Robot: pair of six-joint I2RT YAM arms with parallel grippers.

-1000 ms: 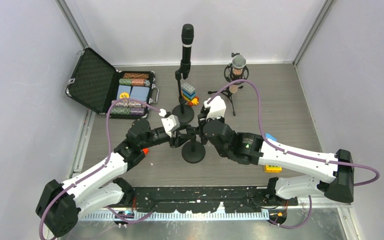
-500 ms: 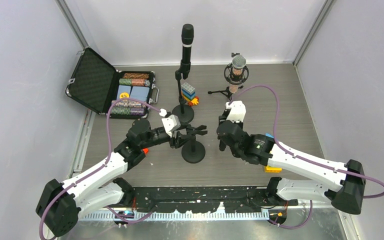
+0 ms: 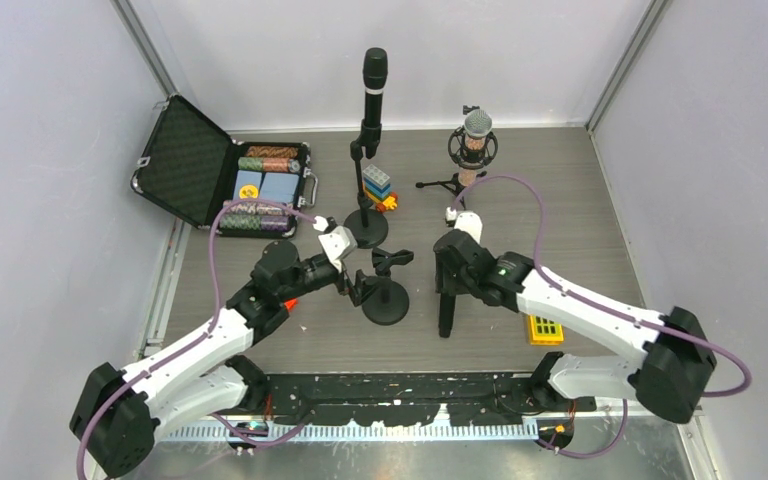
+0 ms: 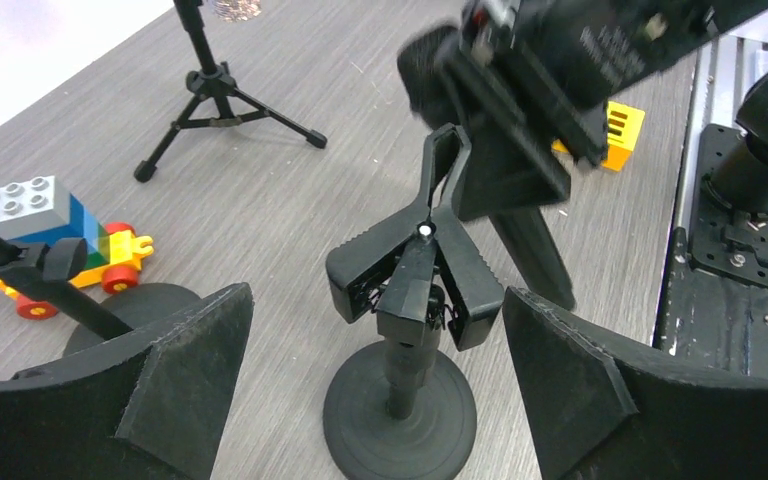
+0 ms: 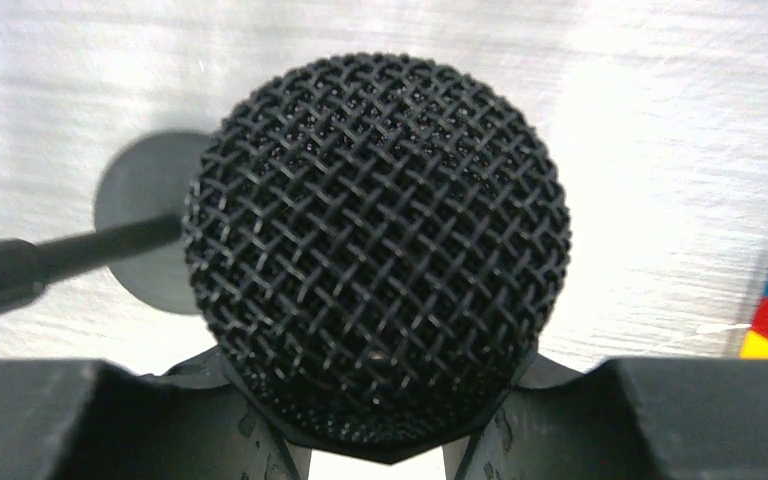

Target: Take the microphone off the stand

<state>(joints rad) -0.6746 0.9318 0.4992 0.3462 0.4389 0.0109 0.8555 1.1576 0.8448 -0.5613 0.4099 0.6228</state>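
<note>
Plainly found the microphone (image 3: 447, 310) out of the stand (image 3: 387, 300), held just to that stand's right and apart from it, nearly upright with the tail down toward the table (image 3: 580, 200); could not judge contact between tail and tabletop. Saw the right gripper (image 3: 447, 272) clamped on it close under the black mesh head, that head seen filling the right wrist view between the two fingers (image 5: 50, 420). Judged so high a grip suited to drawing the body up and out of the clip (image 4: 415, 270), noted empty atop the short post. Noted the left gripper (image 4: 375, 305) spread wide to either side of the stand and touching nothing; took that as having just let go of the stand's top by the clip. Reckoned the removal itself as good as done, with only a set-down left. Farther off, made out a taller stand (image 3: 367, 232) carrying a second black microphone (image 3: 374, 72), a toy brick car (image 3: 380, 188) at its foot, a mesh-headed microphone on a tripod (image 3: 477, 130), an open case (image 3: 185, 160) of poker chips (image 3: 265, 152) and a yellow block (image 3: 545, 328) beside the right arm. Read no brand or label anywhere; caught only faint marks on the right arm's housing in the left wrist view, too blurred to make out.
</note>
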